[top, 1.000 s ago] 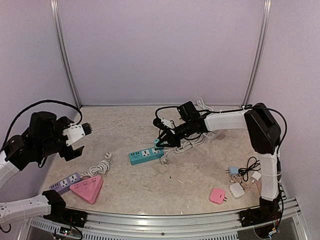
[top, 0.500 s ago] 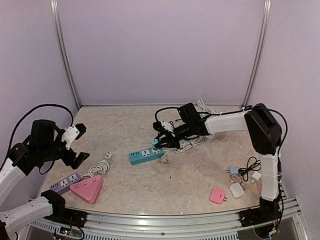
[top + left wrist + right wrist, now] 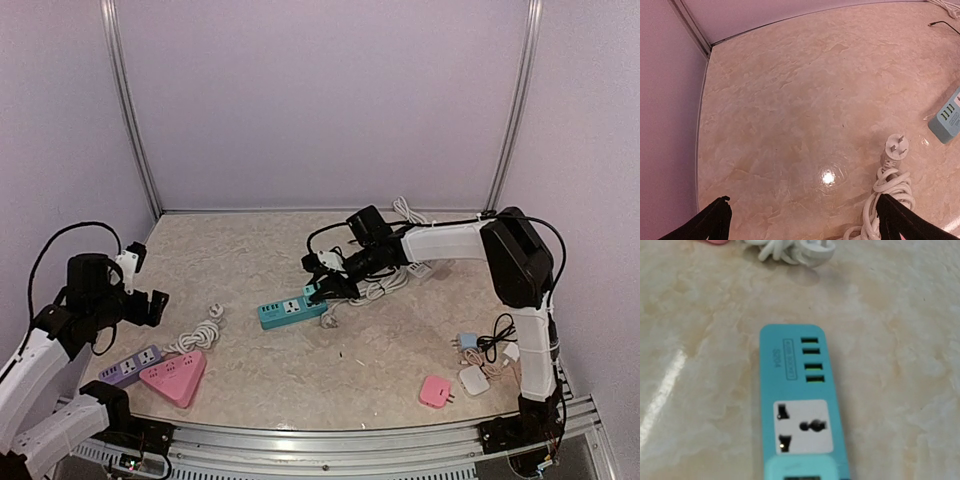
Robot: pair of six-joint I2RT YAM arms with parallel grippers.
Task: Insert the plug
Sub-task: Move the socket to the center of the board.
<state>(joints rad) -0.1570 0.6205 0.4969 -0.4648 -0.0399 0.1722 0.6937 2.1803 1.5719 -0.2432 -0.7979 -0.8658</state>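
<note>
Left pincer point(image 3: 145, 280) has dropped lower, spread wide; right pincer point(image 3: 322, 287) grips plug point(image 3: 800, 471).

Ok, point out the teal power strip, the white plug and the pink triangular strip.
teal power strip point(image 3: 802, 426): right wrist view, white socket face
white plug point(image 3: 896, 146): left wrist view, plug head
pink triangular strip point(image 3: 175, 376): top view, its middle

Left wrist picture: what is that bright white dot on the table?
Left wrist view: light reflecting off the glossy table, near the white plug. Right wrist view: a similar bright streak left of the teal power strip; the white cord at the top looks blurry.
</note>
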